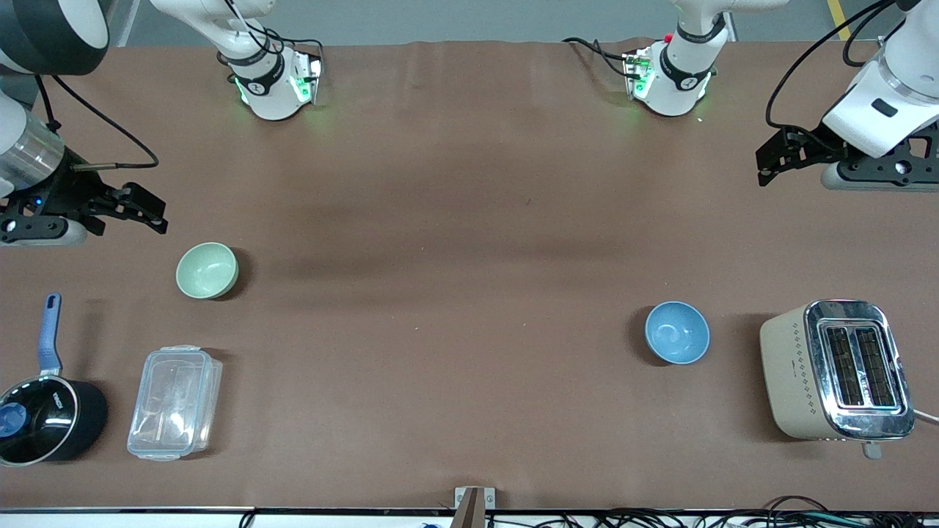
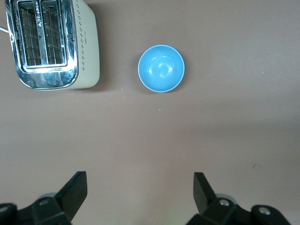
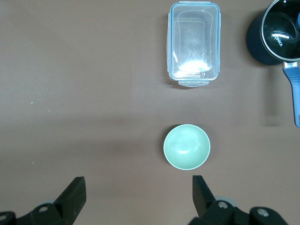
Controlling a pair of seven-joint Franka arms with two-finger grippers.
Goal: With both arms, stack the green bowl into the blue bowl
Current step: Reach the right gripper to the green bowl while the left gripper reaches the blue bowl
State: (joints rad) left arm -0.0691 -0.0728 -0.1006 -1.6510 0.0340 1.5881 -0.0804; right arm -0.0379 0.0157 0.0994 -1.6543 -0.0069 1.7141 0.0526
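The green bowl stands upright and empty on the brown table toward the right arm's end; it also shows in the right wrist view. The blue bowl stands upright and empty toward the left arm's end, beside the toaster; it also shows in the left wrist view. My right gripper is open and empty, held in the air above the table close to the green bowl. My left gripper is open and empty, up over the table's left-arm end, well apart from the blue bowl.
A beige and chrome toaster stands beside the blue bowl at the left arm's end. A clear lidded plastic box and a black saucepan with a blue handle lie nearer the front camera than the green bowl.
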